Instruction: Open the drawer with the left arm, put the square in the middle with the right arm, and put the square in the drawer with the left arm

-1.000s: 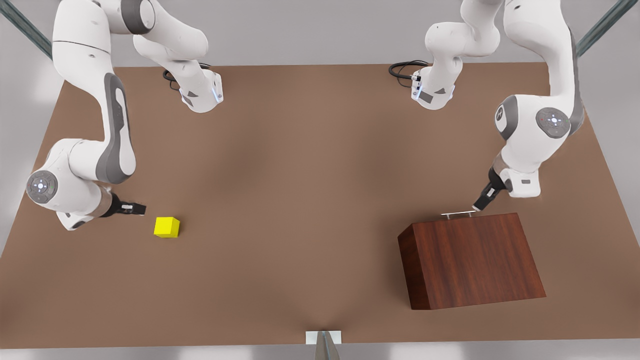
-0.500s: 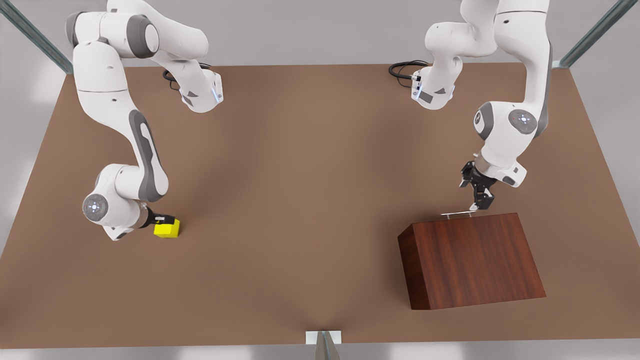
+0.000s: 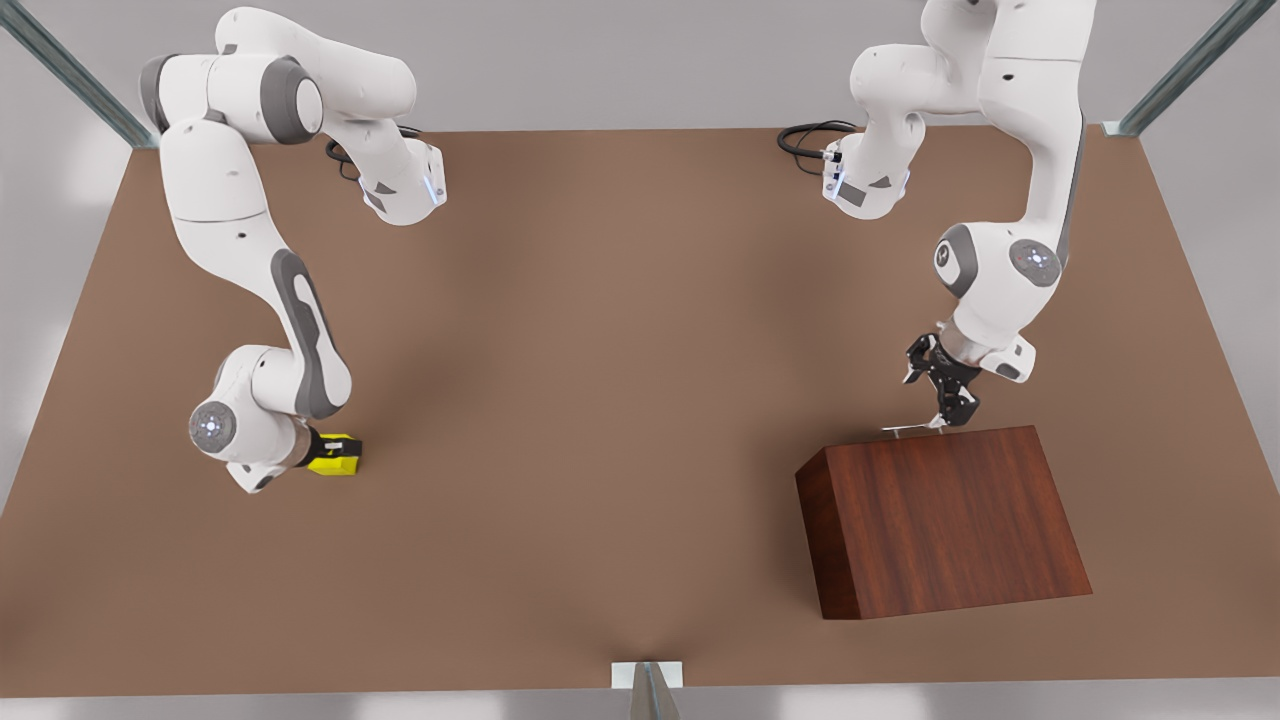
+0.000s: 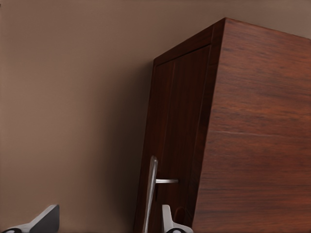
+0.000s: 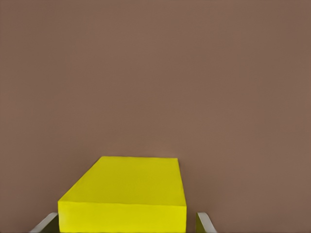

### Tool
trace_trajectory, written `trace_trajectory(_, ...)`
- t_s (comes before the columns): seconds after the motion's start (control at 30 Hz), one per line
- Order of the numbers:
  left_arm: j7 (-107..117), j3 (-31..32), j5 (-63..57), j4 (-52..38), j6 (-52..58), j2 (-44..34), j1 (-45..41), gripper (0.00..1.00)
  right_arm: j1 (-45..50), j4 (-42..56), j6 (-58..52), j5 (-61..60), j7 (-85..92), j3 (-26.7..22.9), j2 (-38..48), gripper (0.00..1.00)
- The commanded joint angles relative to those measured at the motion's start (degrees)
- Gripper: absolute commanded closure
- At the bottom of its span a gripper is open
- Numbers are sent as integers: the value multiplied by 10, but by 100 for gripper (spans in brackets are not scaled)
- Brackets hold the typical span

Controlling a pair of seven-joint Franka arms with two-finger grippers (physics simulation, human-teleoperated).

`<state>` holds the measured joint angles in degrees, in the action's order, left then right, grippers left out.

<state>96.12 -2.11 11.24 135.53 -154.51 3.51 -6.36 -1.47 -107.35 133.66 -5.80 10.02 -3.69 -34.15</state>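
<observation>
Square point(image 3: 340, 457) between right end effector point(image 3: 335, 453) fingers, on tabletop point(image 3: 600, 400)

bench point(image 3: 620, 420): carries everything; both arm bases at far edge.
cabinet point(image 3: 945, 520): near-right part of the bench in the front view, well apart from the square.
drawer point(image 4: 170, 141): in the cabinet's far face, closed flush.
handle point(image 3: 915, 429): on drawer front, just off the cabinet's far edge.
left claw point(image 3: 940, 405): at front view's right, just behind the cabinet, fingers spread either side of the handle in the left wrist view point(image 4: 104, 221).
square point(image 3: 335, 455): on the bench, front view's left, near half.
right claw point(image 3: 335, 452): at the square, a finger on each side of it point(image 5: 124, 225), gaps visible.
middle point(image 3: 600, 400): between square and cabinet.
</observation>
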Motion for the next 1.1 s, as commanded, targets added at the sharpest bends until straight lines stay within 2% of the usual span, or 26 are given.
trace_trajectory(0.0,0,0,6,0,0,4,-1,0,3,1,0,0,0,0,-4,0)
trace_trajectory(0.13,-1,0,6,-1,-1,5,-1,0,3,3,5,-1,-1,0,-10,0)
trace_trajectory(0.23,0,1,6,-1,-1,10,-2,0,3,-3,34,0,-1,0,-10,5)
trace_trajectory(0.27,-1,2,7,-2,-1,11,-2,0,3,-1,30,-1,-7,0,-10,8)
trace_trajectory(0.37,-1,2,8,-4,-2,18,-2,0,2,0,20,0,-3,0,-8,25)
trace_trajectory(0.4,-1,3,8,-4,-2,21,-2,0,2,0,20,0,-4,0,-8,27)
trace_trajectory(0.63,-1,3,12,-1,12,24,-2,0,2,-1,19,0,-2,1,-6,32)
trace_trajectory(0.9,10,3,14,20,50,-9,-2,0,3,0,11,0,-8,5,8,32)
trace_trajectory(1.07,11,3,19,47,50,-34,-2,0,48,-2,-51,-2,-159,46,60,32)
